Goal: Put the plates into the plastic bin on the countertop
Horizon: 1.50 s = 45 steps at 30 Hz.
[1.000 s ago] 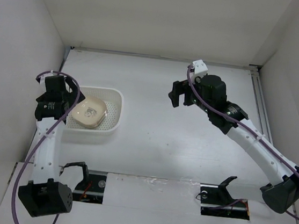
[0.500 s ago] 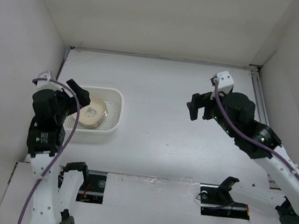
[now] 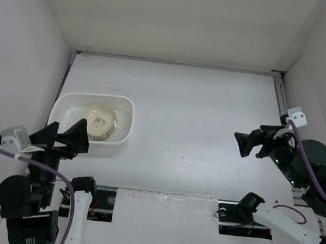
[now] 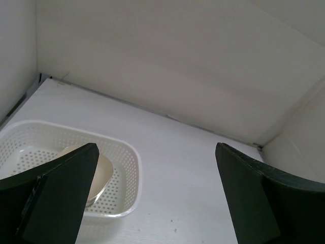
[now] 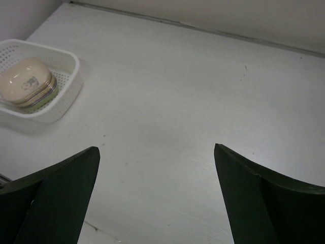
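In the white perforated plastic bin (image 5: 66,99), the stack of small rounded-square plates (image 5: 25,84) shows only its cream top dish whole. Those beneath are thin edges that cannot be counted, and the dark centre print (image 5: 29,81) is too small to read. In the left wrist view a dark finger (image 4: 61,198) of the left claw (image 4: 156,150) hides part of the stack and the bin's left end.

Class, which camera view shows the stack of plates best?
Right wrist: the plates show unobstructed, stacked edges visible. Top external shows only the top cream plate; in left wrist, a finger hides most.
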Each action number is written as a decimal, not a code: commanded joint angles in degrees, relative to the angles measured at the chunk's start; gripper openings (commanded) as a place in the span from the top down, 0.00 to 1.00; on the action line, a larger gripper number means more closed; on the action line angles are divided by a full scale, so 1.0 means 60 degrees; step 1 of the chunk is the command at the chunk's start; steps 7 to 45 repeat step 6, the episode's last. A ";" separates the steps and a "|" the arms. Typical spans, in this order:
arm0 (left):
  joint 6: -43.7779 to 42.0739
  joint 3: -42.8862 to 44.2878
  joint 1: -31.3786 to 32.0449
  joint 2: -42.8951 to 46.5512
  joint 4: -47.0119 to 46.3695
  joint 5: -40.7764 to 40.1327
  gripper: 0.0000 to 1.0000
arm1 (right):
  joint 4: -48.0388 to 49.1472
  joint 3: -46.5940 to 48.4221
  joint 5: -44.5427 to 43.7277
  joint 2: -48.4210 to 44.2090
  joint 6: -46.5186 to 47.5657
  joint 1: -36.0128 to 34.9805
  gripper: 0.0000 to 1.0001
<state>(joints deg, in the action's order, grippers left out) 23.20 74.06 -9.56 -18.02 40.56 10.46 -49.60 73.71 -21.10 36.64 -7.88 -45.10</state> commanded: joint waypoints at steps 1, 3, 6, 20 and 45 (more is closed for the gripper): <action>0.0132 -0.0009 0.0085 -0.0058 0.0301 0.0440 0.00 | -0.0521 0.0239 -0.0130 -0.0612 -0.0152 -0.0086 0.00; 0.0132 -0.0403 0.0085 0.0262 0.0171 0.0440 0.00 | -0.0639 0.0326 -0.0042 -0.0804 -0.0152 -0.0086 0.00; 0.0132 -0.0522 0.0085 0.0352 0.0169 0.0440 0.00 | -0.0873 0.0415 -0.0042 -0.0907 -0.0239 -0.0086 0.00; 0.0132 -0.0522 0.0085 0.0352 0.0169 0.0440 0.00 | -0.0873 0.0415 -0.0042 -0.0907 -0.0239 -0.0086 0.00; 0.0132 -0.0522 0.0085 0.0352 0.0169 0.0440 0.00 | -0.0873 0.0415 -0.0042 -0.0907 -0.0239 -0.0086 0.00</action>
